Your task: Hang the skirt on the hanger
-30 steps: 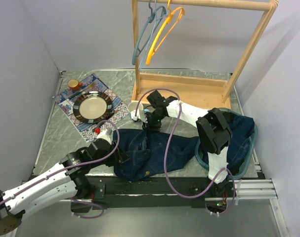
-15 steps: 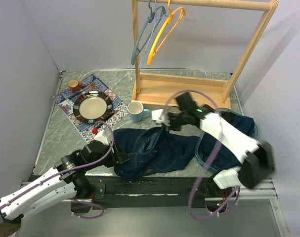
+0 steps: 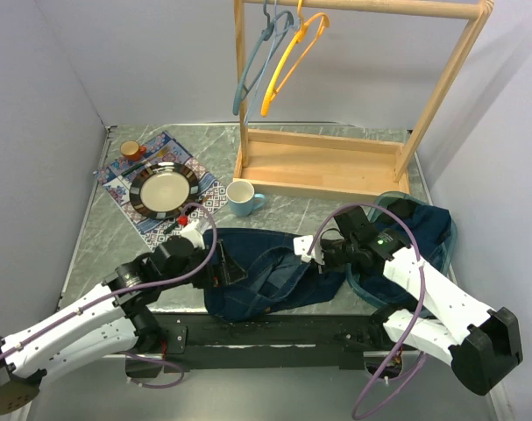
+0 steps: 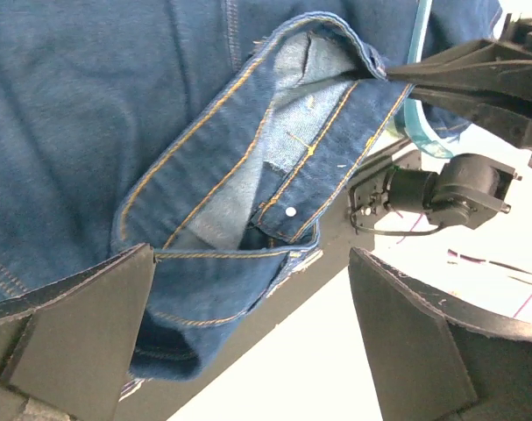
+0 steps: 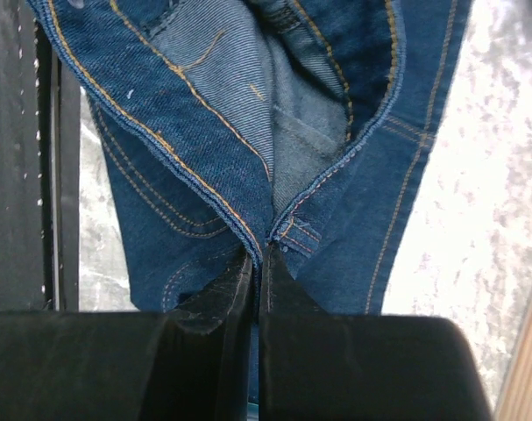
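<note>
Skirt [image 3: 266, 276], denim, is now pinched at its waistband [image 5: 160, 132] btwn tight-pressed jaws of R gripper [image 5: 258, 250], while L gripper [image 4: 251, 256] has just sprung its jaws wide w/ waistband lying loose btwn them: a regrip, I'd guess, hangers [image 3: 290, 61] well beyond both.

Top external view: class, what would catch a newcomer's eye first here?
The dark denim skirt sprawled along the near edge of the table, the right gripper shut on its waistband and the left gripper open over it. Behind, a yellow hanger and a blue hanger hang on the wooden rack.
</note>
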You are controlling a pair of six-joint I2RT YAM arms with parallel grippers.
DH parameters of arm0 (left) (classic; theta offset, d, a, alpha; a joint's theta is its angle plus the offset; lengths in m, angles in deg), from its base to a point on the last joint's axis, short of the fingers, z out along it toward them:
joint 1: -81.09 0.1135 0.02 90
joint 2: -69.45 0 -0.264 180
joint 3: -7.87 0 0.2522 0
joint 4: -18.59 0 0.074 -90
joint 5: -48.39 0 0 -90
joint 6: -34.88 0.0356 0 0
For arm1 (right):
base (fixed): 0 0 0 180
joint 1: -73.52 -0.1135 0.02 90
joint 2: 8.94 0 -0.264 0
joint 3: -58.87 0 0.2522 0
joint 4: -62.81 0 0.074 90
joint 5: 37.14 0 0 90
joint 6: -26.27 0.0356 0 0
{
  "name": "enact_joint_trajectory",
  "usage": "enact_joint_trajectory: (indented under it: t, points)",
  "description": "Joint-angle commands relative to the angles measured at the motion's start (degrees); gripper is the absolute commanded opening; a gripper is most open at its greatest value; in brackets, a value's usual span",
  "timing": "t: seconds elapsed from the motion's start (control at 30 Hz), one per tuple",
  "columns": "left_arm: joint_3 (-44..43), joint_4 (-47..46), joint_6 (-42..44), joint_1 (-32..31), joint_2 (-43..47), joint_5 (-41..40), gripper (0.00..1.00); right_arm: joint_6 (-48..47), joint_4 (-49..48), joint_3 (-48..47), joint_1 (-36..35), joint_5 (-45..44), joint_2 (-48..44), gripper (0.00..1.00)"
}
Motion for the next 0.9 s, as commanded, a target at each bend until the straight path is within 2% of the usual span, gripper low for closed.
enact_joint_trajectory:
  t: [0.0,0.27,0.3,0.37,0.67,0.87]
  points:
    - [-2.5,-1.6,2.1,-0.1,-5.8,3.8,0.98,2.2,-2.5,-0.3,0.1,0.6,-2.0,0.00]
    - [-10.7,9.1,4.6,-0.3,-18.8,-5.5,0.97,3.8,-3.9,0.7,0.0,2.3,-1.8,0.00]
    - [-12.2,9.8,4.8,-0.2,-19.5,-5.6,0.91,3.9,-3.9,0.9,0.0,2.6,-2.0,0.00]
    - [-13.2,11.5,5.5,-0.4,-21.2,-5.4,0.89,4.0,-3.9,1.1,0.0,2.7,-2.0,0.00]
    - [-15.2,13.2,6.9,-0.6,-24.8,-3.9,0.96,3.9,-3.3,1.2,-0.1,3.6,-2.7,0.00]
    - [-18.0,18.3,6.7,-1.9,-30.0,-7.8,0.91,3.9,-3.2,1.7,-0.1,3.7,-3.9,0.00]
